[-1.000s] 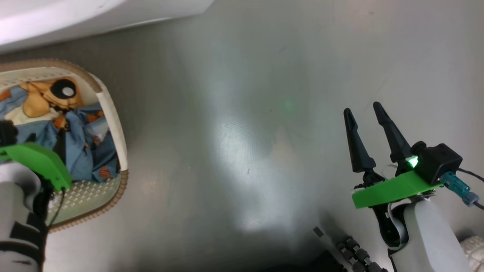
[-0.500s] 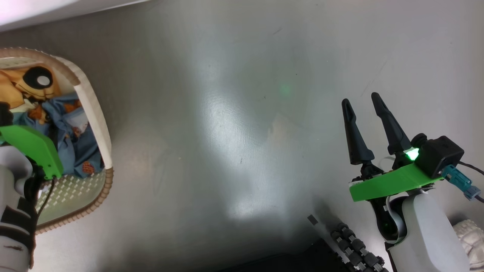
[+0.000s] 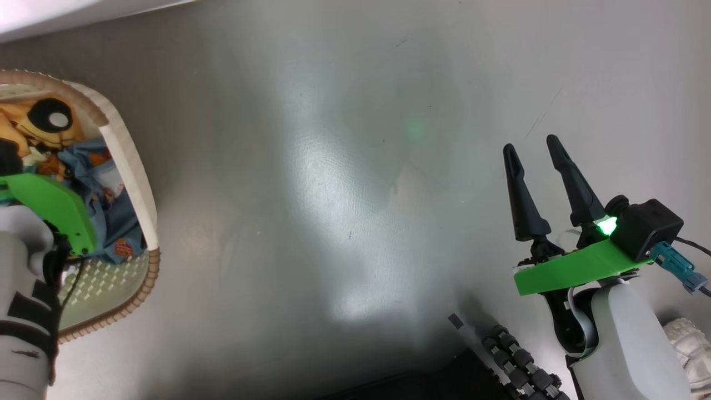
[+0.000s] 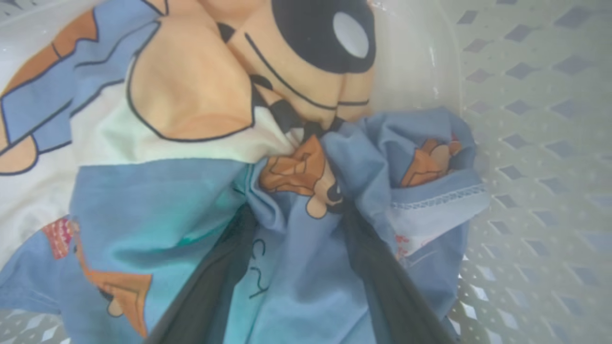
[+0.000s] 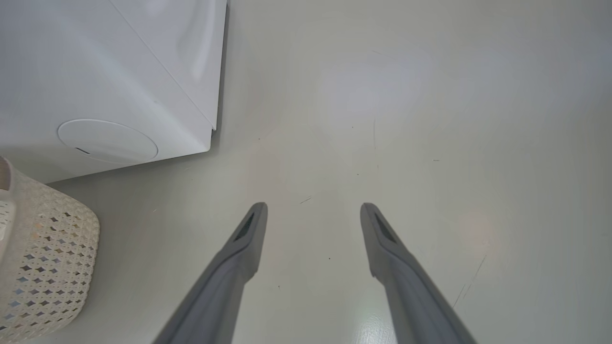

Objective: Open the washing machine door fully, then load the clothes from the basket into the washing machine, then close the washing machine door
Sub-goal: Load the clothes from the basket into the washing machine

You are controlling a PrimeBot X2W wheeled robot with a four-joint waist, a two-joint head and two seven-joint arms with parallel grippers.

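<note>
The left gripper (image 4: 299, 215), its dark fingers (image 4: 215, 282) spread astride a fold of light blue, orange-printed clothes (image 4: 158, 200) in the cream perforated plastic basket (image 3: 129, 166), seemed at risk of pinching too thin a fold and dropping it, while the right gripper (image 3: 532, 149) hung open-jawed above grey floor (image 3: 344, 166).

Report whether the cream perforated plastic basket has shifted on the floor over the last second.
No. The basket sits further left in the head view, but the white washing machine and the floor scratch shifted with it: the camera moved.
</note>
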